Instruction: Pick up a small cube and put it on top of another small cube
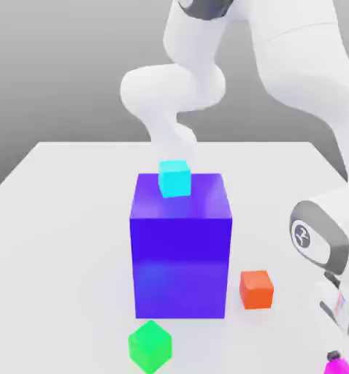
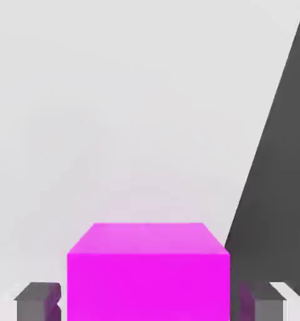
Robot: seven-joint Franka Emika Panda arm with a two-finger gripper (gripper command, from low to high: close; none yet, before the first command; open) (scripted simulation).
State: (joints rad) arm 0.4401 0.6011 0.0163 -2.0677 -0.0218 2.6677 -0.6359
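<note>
- Progress: early. The pink cube [image 2: 149, 273] lies on the worktop [image 1: 60, 219] at the exterior view's lower right corner, well apart from the green cube [image 1: 150, 345].
- Fingers [image 2: 149, 301] stand one on each side of the pink cube in the hand view, its side faces right at the dark pads [image 2: 38, 301]. I judge them to be closing on it, but whether the pads already press the faces I cannot tell, so a firm grip is not certain.
- Nothing shows the pink cube off the worktop, so I take the lift as not yet done.
- Left to do, as I judge it: secure the grip, lift, carry across towards the exterior view's left past the orange cube [image 1: 256, 289], and set the pink cube on the green one, whose top is bare.
- Green cube sits in front of the big blue block [image 1: 181, 252], near its lower left corner in the exterior view.
- Count: one pink cube, one green cube, one orange cube, one cyan cube [image 1: 174, 177] resting on the blue block's top, one blue block. Four small cubes in all, and one arm.
</note>
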